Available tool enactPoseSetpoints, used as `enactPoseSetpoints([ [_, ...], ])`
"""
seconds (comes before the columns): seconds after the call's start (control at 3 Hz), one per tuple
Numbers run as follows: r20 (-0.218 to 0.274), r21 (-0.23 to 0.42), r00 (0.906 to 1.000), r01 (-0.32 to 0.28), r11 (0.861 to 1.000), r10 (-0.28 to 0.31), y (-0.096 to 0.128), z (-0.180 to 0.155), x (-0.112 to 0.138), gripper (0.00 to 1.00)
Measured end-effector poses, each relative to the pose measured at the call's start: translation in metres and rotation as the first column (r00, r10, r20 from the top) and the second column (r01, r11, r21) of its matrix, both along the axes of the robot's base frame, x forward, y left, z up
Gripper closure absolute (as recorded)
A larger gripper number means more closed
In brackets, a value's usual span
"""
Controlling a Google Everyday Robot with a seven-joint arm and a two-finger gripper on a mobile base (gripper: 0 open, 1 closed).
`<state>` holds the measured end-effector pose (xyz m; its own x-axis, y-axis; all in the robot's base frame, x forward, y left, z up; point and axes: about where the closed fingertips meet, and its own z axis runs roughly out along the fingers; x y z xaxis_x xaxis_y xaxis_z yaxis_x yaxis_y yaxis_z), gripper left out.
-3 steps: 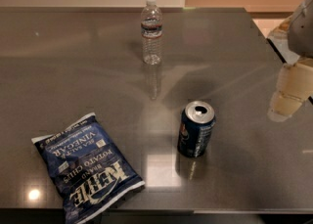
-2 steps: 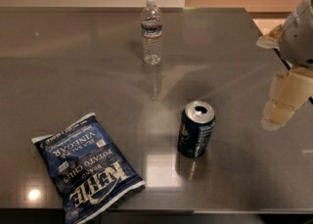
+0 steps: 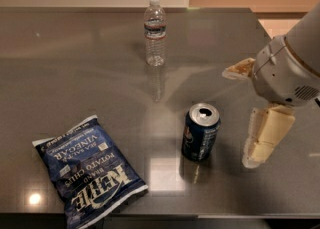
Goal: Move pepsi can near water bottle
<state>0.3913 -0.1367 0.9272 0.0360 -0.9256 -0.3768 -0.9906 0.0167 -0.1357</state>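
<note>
The pepsi can (image 3: 200,132) stands upright on the grey table (image 3: 75,73), right of centre near the front, with its silver top open. The water bottle (image 3: 155,33) stands upright at the back centre, well apart from the can. My gripper (image 3: 238,118) comes in from the right, just right of the can and not touching it. Its fingers are spread apart and empty. One cream finger (image 3: 265,135) points down next to the can, and the other (image 3: 240,68) sticks out to the left higher up.
A blue Kettle chip bag (image 3: 90,170) lies flat at the front left. The table's front edge runs along the bottom of the view and its right edge is behind my arm (image 3: 295,63).
My arm and gripper have moved left and down, closer to the pepsi can. The can, bottle and chip bag have not moved.
</note>
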Motion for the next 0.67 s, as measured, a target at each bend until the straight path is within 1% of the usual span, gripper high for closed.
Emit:
enactPoseSetpoints([
  [0.33, -0.002, 0.054, 0.9986, -0.052, 0.997, 0.052, 0.018, -0.009, -0.001, 0.0],
  [0.67, 0.011, 0.088, 0.9965, -0.084, 0.993, 0.083, 0.032, -0.016, 0.006, 0.0],
])
